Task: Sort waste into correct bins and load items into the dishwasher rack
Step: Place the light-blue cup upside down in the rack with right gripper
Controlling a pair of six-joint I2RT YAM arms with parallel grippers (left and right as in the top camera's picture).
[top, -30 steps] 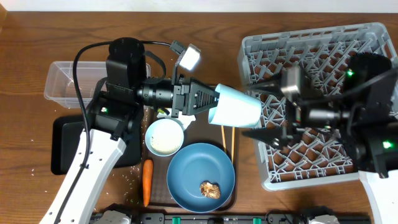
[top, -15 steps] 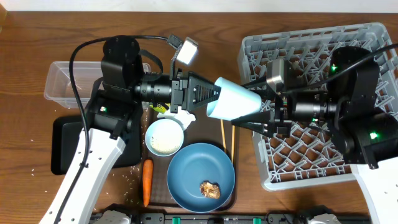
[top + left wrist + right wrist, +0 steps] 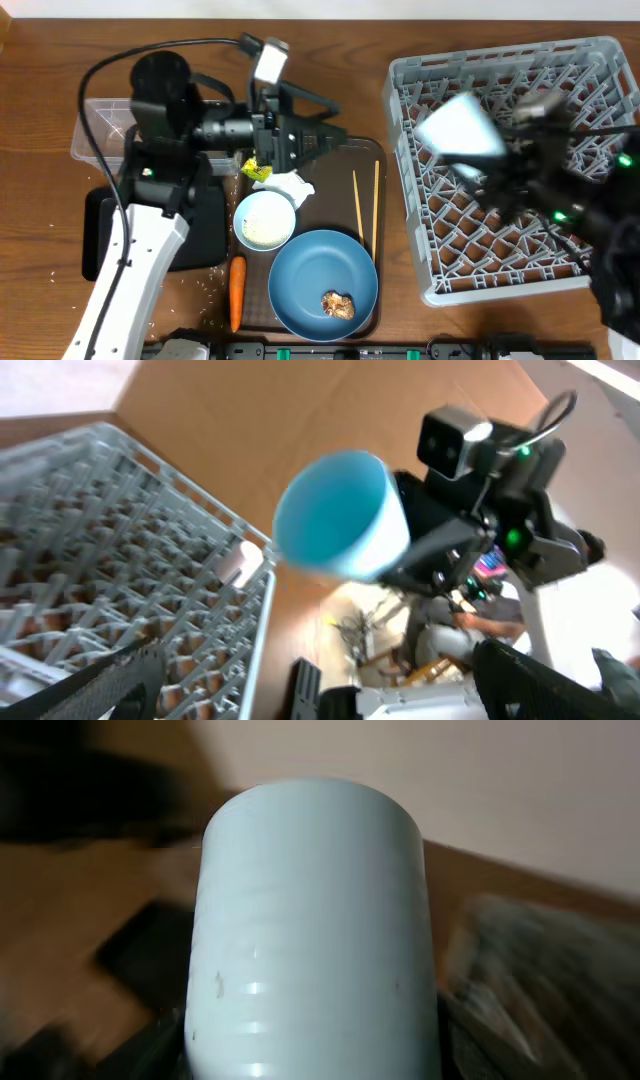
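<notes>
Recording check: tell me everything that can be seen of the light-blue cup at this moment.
The light-blue cup is a small, plain, smooth tumbler without a handle, plastic by the look of it. Its inside is a deeper blue and looks empty. It hangs in the air tipped on its side, mouth toward the left wrist camera, gripped around its body by the right gripper. Overhead it is motion-blurred above the left part of the dishwasher rack, and nothing else touches it.

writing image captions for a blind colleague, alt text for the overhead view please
Right gripper holds a light-blue cup, motion-blurred, above the grey dishwasher rack. Left gripper hangs open near a brown tray bearing a blue bowl, white bowl and chopsticks.
</notes>
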